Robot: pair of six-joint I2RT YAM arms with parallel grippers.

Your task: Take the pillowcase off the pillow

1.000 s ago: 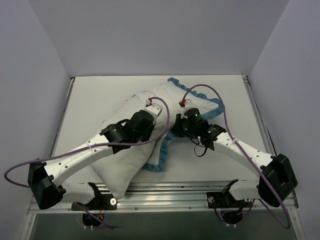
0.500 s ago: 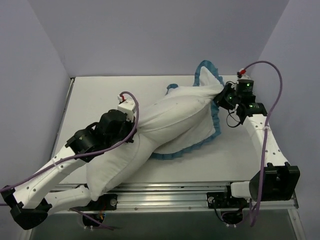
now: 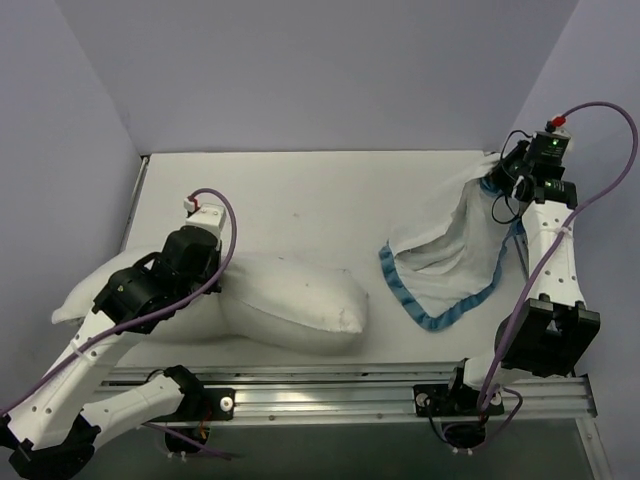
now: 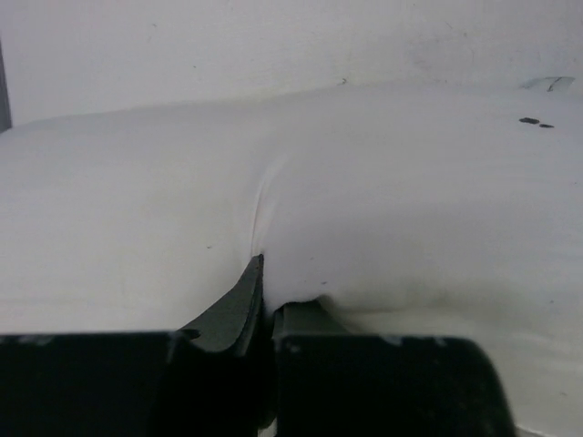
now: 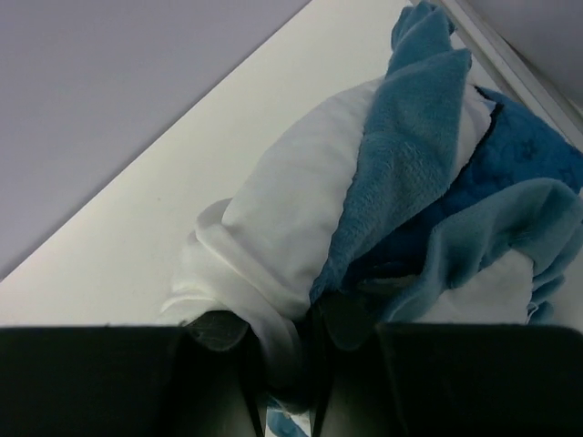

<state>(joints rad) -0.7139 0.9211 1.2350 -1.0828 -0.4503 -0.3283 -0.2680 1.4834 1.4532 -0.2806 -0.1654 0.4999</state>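
Note:
The plain white pillow (image 3: 285, 300) lies bare at the front left of the table. My left gripper (image 3: 222, 285) is shut on a pinch of its fabric; in the left wrist view the pillow (image 4: 364, 200) fills the frame above my gripper (image 4: 269, 300). The pillowcase (image 3: 455, 255), white side up with blue ruffled trim, hangs loose at the right, apart from the pillow. My right gripper (image 3: 497, 185) is shut on its far corner near the back right; the right wrist view shows white and blue pillowcase fabric (image 5: 364, 182) bunched in my gripper (image 5: 282, 341).
The white table (image 3: 300, 190) is walled by purple panels on three sides. An aluminium rail (image 3: 340, 385) runs along the front edge, and a metal strip borders the right edge (image 3: 515, 215) beside the pillowcase.
The right gripper pulled the pillowcase back and right, fully off the pillow. The left gripper drew the pillow left and toward the front. The two now lie apart.

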